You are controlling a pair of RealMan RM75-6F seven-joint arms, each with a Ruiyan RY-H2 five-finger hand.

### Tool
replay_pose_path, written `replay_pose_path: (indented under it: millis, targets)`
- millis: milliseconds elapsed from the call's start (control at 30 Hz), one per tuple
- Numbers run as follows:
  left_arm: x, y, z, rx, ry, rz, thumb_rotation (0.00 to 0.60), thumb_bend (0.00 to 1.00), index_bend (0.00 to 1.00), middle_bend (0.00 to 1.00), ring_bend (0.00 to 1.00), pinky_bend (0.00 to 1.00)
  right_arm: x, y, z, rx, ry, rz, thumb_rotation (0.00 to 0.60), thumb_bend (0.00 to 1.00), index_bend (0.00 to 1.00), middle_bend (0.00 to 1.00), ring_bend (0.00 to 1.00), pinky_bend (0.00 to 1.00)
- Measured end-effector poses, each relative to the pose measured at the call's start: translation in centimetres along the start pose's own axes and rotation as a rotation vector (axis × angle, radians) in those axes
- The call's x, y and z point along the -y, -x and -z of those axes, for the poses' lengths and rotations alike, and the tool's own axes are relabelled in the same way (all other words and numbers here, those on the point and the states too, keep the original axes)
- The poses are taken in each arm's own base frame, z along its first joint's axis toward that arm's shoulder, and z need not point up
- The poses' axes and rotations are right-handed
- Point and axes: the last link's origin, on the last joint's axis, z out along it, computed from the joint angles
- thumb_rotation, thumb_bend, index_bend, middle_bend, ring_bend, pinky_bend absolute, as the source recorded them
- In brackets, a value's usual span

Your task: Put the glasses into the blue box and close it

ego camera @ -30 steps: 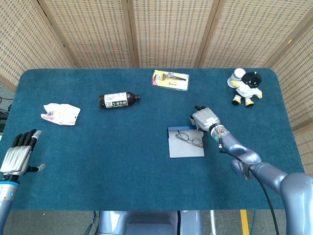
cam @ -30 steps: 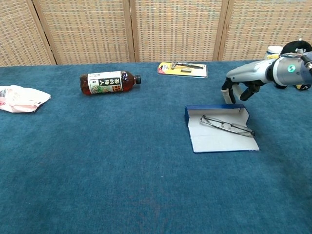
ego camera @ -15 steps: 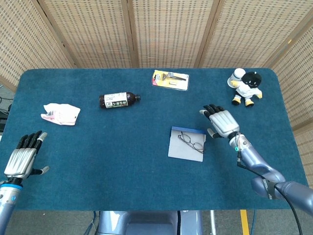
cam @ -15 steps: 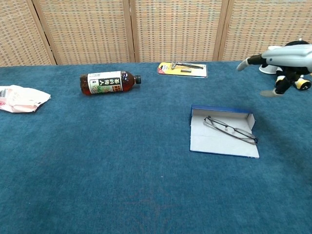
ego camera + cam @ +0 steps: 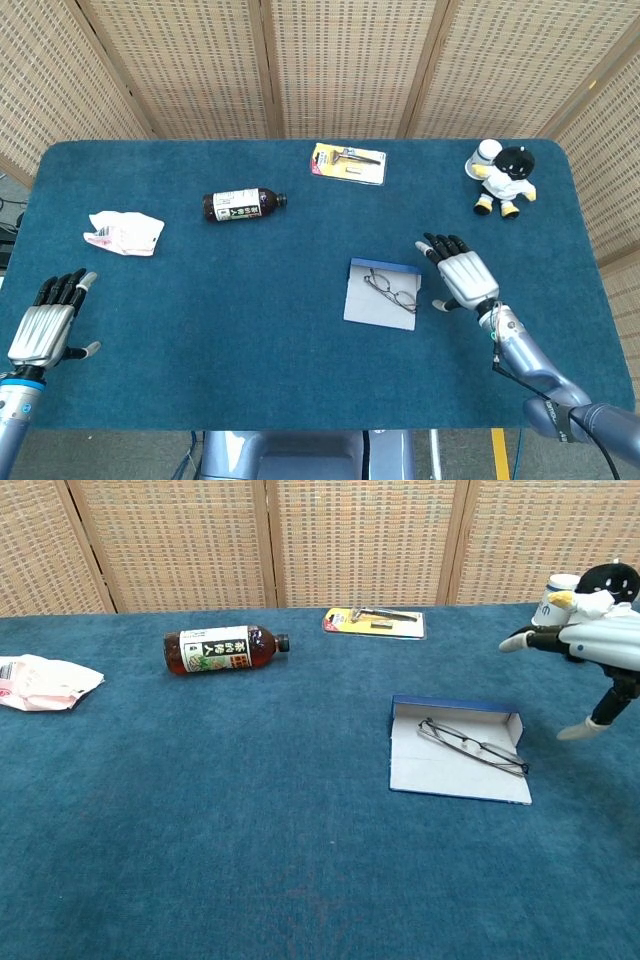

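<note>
Blue table (image 5: 250,330), bottle (image 5: 244,205), razor pack (image 5: 348,163), toy (image 5: 503,176)

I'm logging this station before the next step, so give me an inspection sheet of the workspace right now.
Surface: blue cloth table.
Job's things: blue box lies open; glasses rest inside it, folded.
Clutter: bottle on its side; crumpled packet at left; yellow carded tool at the back; toy figure far right.
Hands: right robot hand open, beside the box, apart from it; left robot hand open at the table's left edge.
Cables: black cable along the right forearm.
Surroundings: woven screens behind.
</note>
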Motion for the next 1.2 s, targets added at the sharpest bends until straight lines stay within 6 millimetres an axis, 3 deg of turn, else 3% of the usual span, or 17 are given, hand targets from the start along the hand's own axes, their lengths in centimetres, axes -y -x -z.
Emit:
replay_pose_path:
  millis: [333, 633, 1200]
  targets:
    - [-0.1, 0.3, -0.2, 0.009, -0.005, -0.008, 0.6, 0.0, 0.0, 0.0, 0.0, 0.0, 2.6, 2.4, -0.8, -0.008, -0.037, -0.029, 0.6, 0.0, 0.0, 0.0, 0.0, 0.06]
    - [0.2, 0.2, -0.3, 0.008, -0.014, 0.001, 0.6, 0.0, 0.0, 0.0, 0.0, 0.0, 2.8, 3.7, -1.7, -0.004, -0.034, 0.045, 0.6, 0.0, 0.0, 0.0, 0.0, 0.06]
    - [0.2, 0.3, -0.3, 0.01, -0.017, -0.002, 0.6, 0.0, 0.0, 0.0, 0.0, 0.0, 3.1, 3.4, -4.0, -0.029, 0.016, -0.002, 0.6, 0.0, 0.0, 0.0, 0.0, 0.06]
